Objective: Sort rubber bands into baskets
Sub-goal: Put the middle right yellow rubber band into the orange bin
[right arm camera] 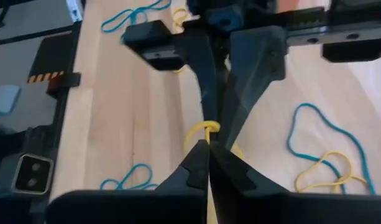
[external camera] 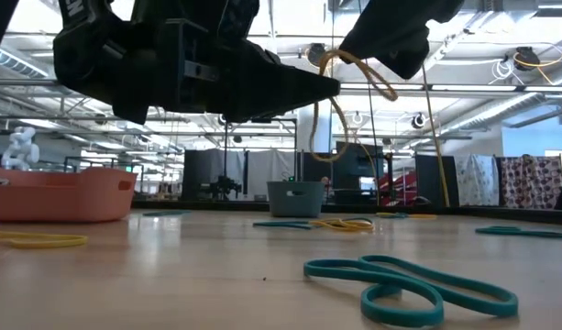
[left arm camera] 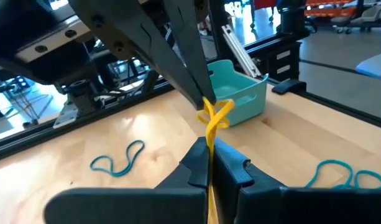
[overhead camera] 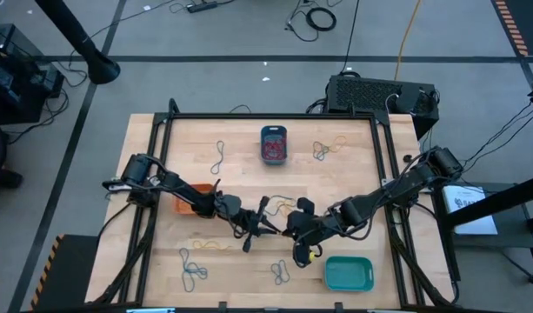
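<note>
Above the desk's [overhead camera: 353,191] centre, the left pincer [left arm camera: 207,163] and right pincer [right arm camera: 207,149] are meeting tip to tip, both clamping one yellow rubber band [left arm camera: 214,117]. The turquoise basket [overhead camera: 348,273] is sitting at five o'clock, the orange basket [overhead camera: 184,204] at nine.

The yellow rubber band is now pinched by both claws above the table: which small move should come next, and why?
Probably the right claw should open. Both claws are shut on the same yellow rubber band, meeting tip to tip in the air, so the left claw cannot carry it to a basket while both hold on.
</note>
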{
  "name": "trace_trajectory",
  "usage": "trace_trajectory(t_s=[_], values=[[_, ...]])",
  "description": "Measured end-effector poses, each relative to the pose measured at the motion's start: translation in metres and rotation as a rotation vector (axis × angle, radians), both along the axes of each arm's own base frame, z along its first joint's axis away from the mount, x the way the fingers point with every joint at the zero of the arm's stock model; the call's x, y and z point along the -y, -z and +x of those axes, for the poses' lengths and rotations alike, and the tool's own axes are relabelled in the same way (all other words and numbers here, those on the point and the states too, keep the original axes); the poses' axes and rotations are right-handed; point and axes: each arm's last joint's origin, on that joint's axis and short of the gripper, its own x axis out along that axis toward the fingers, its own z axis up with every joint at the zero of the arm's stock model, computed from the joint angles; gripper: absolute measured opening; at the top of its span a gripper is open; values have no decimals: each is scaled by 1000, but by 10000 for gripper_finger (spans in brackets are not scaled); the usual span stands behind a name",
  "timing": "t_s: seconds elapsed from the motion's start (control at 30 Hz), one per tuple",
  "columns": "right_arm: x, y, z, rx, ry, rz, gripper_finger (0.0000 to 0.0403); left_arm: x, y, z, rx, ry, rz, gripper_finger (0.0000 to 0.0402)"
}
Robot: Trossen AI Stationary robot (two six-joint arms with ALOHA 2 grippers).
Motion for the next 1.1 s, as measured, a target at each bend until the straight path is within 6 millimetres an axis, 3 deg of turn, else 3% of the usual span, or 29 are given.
trace_trajectory(t_s=[0.2, 0.43, 0.6, 0.83, 0.97, 1.1], values=[[2, 3, -3, -40, 6, -26, 47, -2, -6, -2, -35, -47, 15, 3], [4, 10, -11, -148, -8, -86, 119, -4, -31, -20, -217, -136, 87, 1], [2, 16, -16, -171, -2, -82, 143, -10, -62, -55, -395, -293, 180, 1], [0, 31, -19, -128, -12, -66, 150, -31, -106, -124, -599, -492, 55, 1], [1, 39, -21, -104, 1, -73, 151, -41, -116, -158, -720, -598, -76, 5], [3, 42, -21, -73, 14, -126, 151, -47, -113, -178, -807, -749, -188, 6]])
